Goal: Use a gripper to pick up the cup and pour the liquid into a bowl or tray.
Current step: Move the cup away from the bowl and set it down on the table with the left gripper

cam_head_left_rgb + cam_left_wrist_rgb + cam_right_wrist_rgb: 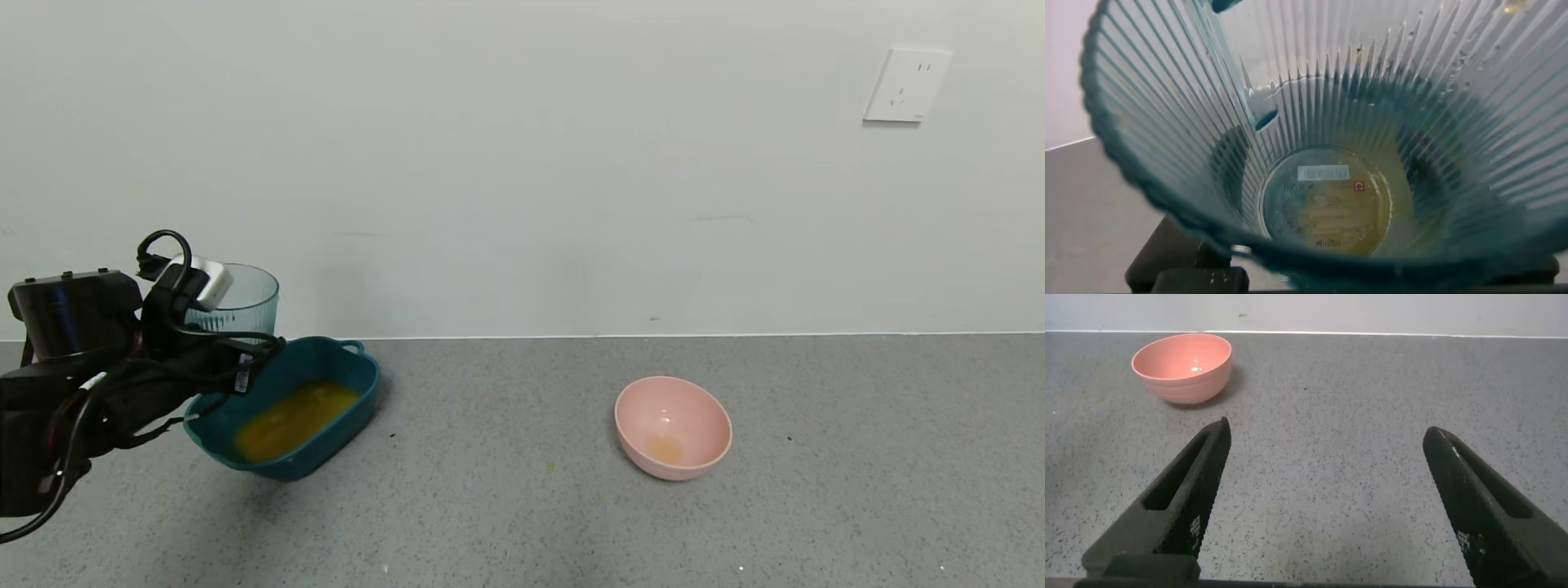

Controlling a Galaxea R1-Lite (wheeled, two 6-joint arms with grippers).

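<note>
My left gripper [204, 325] is shut on the cup [239, 298], a clear pale blue-green ribbed tumbler. It holds the cup in the air above the back left end of the dark teal tray [359, 384]. Orange-yellow liquid [295, 418] lies pooled in the tray. In the left wrist view the cup [1167, 122] fills the frame, and only a thin yellow film [1372, 233] shows on its bottom. My right gripper [1327, 429] is open and empty, high over the bare counter; it does not show in the head view.
A round pink bowl [673, 425] stands on the grey counter to the right of the tray, with a small yellow trace inside; it also shows in the right wrist view [1182, 367]. A white wall with a socket [906, 84] runs behind the counter.
</note>
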